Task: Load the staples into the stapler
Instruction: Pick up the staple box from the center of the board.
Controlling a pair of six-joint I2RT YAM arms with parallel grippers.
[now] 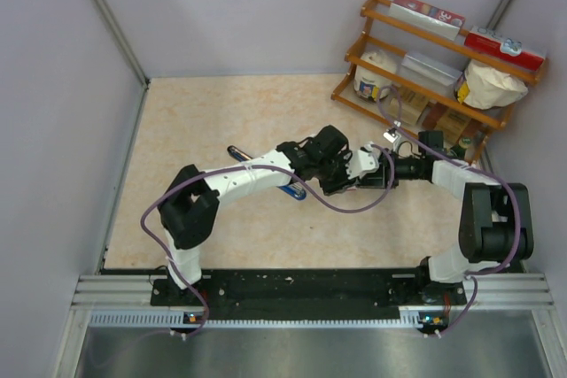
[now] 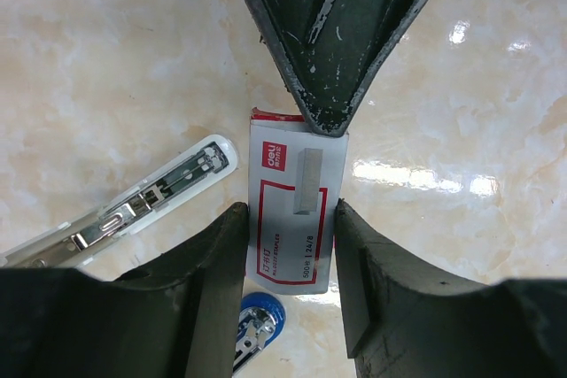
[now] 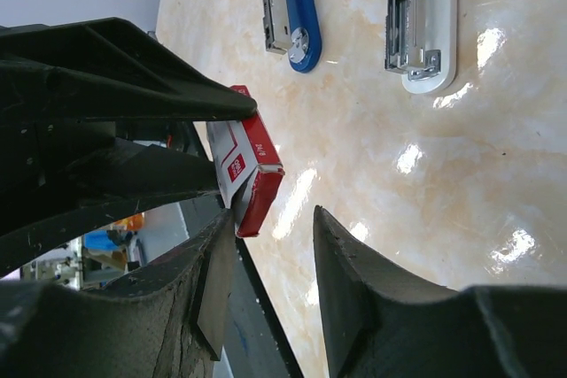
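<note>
1. The table (image 1: 221, 112) was pale and marbled. Both arms reached over its middle and met there.
2. A wooden shelf (image 1: 416, 68) stood at the far right corner, holding boxes and bags.
3. Your left gripper (image 2: 289, 219) was clamped on the staple box (image 2: 292, 174), with one of its fingers (image 2: 221, 254) pressed against each long side.
4. Your right gripper (image 3: 273, 219) faced it from the other side with its jaws a moderate way apart and nothing held between them. In the left wrist view, one right finger (image 2: 337, 33) had its tip over the box's far end.
5. The white stapler (image 3: 425, 24) lay flat on the table with its metal channel showing, beside the blue one but not touching it.
6. The blue stapler (image 3: 299, 15) lay on the table just beside the left gripper, partly under the left arm in the top view. It was well clear of the box.
7. The red-and-white box sat tilted in the left fingers, red end toward the right gripper. It was held clear of the table. No staples showed.
</note>
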